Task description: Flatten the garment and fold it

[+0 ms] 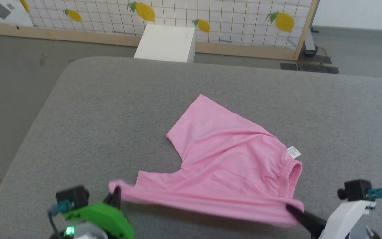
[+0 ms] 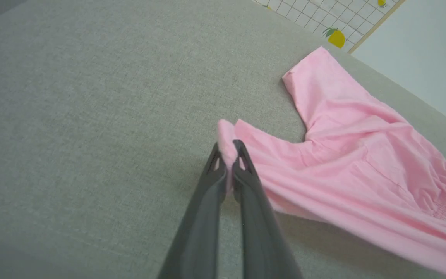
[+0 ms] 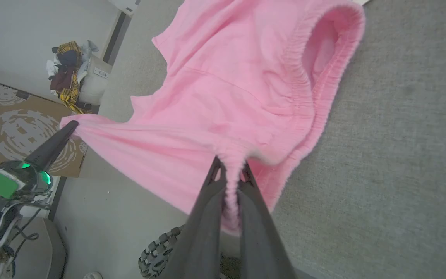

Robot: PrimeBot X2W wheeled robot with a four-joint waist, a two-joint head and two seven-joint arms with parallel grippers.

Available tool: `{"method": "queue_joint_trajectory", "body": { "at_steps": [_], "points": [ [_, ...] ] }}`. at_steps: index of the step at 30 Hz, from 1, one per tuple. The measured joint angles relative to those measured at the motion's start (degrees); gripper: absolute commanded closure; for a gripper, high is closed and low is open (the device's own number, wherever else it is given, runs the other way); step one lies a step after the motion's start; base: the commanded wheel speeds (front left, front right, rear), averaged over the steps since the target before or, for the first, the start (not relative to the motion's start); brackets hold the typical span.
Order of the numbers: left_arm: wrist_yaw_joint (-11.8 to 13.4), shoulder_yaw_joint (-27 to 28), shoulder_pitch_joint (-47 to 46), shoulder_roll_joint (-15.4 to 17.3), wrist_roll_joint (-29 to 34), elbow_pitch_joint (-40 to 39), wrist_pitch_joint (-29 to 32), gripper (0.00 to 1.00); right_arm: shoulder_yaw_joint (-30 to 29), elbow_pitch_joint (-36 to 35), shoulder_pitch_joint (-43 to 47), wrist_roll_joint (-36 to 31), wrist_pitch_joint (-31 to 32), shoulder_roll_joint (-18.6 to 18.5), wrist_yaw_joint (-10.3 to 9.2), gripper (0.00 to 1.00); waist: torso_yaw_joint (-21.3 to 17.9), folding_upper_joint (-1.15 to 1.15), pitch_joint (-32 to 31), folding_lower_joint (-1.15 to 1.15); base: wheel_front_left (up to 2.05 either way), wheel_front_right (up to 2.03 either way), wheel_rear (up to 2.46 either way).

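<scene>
The light pink garment (image 1: 224, 159) lies spread on the grey padded surface (image 1: 111, 109), one leg pointing to the far side. Its gathered waistband (image 1: 292, 174) and small white tag (image 1: 294, 152) are at the right. Its near edge is lifted and stretched between both grippers. My left gripper (image 1: 116, 196) is shut on the near leg's hem corner (image 2: 227, 145). My right gripper (image 1: 292, 209) is shut on the near end of the waistband (image 3: 230, 166). In the right wrist view the left gripper's fingers (image 3: 54, 145) hold the other end of the stretched edge.
A white box (image 1: 166, 43) stands on the floor beyond the surface, before a lemon-print screen (image 1: 211, 20). The surface's left edge curves down at the near left. In the right wrist view a pile of clothes (image 3: 70, 73) and a robot wheel (image 3: 161, 252) show on the floor.
</scene>
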Motion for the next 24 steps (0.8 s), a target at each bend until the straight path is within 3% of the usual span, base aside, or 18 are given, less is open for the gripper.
{"method": "queue_joint_trajectory", "body": {
  "at_steps": [6,12,24],
  "points": [
    [-3.7,-1.9,-14.4,-0.7,1.7,4.1,-2.0,1.0,-2.6,-1.2,-5.6,-2.3,0.0,0.8,-0.01,1.0,-0.7,0.0,3.5,0.0,0.0,0.0,0.0],
    [-8.0,-4.8,-29.6,-1.9,4.3,13.1,-2.5,1.0,-4.0,-1.5,-11.8,-3.3,-1.1,1.0,-0.02,1.0,-1.9,0.0,8.5,0.0,0.0,0.0,0.0],
    [-12.1,-7.6,-52.3,-5.8,7.1,32.6,-3.4,1.0,-2.9,-0.1,-20.6,-3.0,-3.6,0.7,-0.04,1.0,-5.1,0.0,19.4,0.01,0.0,0.0,0.0]
  ]
}}
